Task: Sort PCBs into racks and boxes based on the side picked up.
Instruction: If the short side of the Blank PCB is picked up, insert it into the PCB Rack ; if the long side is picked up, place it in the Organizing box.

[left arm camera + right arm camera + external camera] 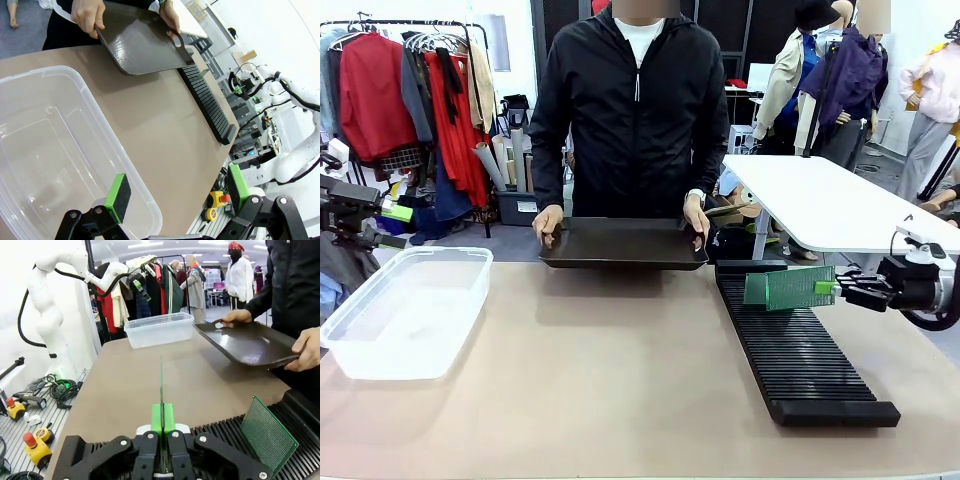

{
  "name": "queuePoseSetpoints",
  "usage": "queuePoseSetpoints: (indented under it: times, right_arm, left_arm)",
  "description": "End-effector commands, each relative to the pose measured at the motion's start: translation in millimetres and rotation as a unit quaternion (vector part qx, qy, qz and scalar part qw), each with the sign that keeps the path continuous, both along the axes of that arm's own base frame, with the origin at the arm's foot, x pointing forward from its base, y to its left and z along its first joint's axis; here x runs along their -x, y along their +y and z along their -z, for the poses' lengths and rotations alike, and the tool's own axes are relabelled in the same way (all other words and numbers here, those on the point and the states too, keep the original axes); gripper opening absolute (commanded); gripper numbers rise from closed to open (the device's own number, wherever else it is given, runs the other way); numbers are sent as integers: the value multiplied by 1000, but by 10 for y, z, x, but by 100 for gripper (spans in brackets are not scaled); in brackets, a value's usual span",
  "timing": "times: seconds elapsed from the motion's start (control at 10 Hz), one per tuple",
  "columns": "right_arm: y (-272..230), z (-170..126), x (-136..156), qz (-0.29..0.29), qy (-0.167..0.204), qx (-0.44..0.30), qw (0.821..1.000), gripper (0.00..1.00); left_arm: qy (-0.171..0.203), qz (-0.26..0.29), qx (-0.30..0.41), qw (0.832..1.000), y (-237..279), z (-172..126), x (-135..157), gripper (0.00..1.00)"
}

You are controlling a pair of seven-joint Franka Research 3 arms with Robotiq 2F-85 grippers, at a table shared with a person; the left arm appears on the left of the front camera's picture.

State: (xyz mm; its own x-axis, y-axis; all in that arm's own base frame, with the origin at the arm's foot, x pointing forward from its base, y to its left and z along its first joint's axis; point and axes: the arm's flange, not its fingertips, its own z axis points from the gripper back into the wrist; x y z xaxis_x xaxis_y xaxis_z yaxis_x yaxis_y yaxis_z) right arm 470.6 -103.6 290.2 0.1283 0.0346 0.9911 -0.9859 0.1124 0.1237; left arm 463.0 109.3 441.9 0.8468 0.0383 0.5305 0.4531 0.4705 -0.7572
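At the nine o'clock side of the table [620, 380], the clear box [405, 310] is sitting with nothing in it, and the left gripper [175, 192] is hanging over its left side with its green pads wide apart, gripping nothing. At twelve o'clock, the person's hands [548, 222] are holding a dark tray [623, 243] tilted at the far edge of the table; no board is showing on it.

Toward three o'clock, the black rack [800, 345] is running away from the tray, and one PCB [265, 435] is already leaning in a slot near its far end. Just beside that one, the right gripper [840, 288] is pinching a second PCB [798, 287] by one edge, jaws shut on it, carrying it above the far slots.

The risk is lying in the insertion. The held board is gripped at a single edge, so if its lower edge is landing on a rib rather than in a slot, it is likely to twist in the pads or slip. Coming down so close to the leaning board, it may also be knocking that one over.
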Motion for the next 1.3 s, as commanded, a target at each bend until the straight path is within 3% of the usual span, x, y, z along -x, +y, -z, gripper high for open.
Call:
queuePoseSetpoints:
  times: [0.0, 0.2, 0.3, 1.2]
  right_arm:
    - [35, 44, 106, 7, -14, -2, 1000, 0]
    - [81, 53, 94, 17, 13, -38, 999, 0]
    - [20, 72, 59, 1, 3, -3, 1000, 0]
    - [27, 100, 56, 4, -1, -18, 1000, 0]
  left_arm:
    - [1, 0, 1, 1000, -3, -25, 7, 100]
    - [1, 0, 1, 1000, -3, -25, 7, 100]
    - [1, 0, 1, 1000, -3, -25, 7, 100]
    - [1, 0, 1, 1000, -3, -25, 7, 100]
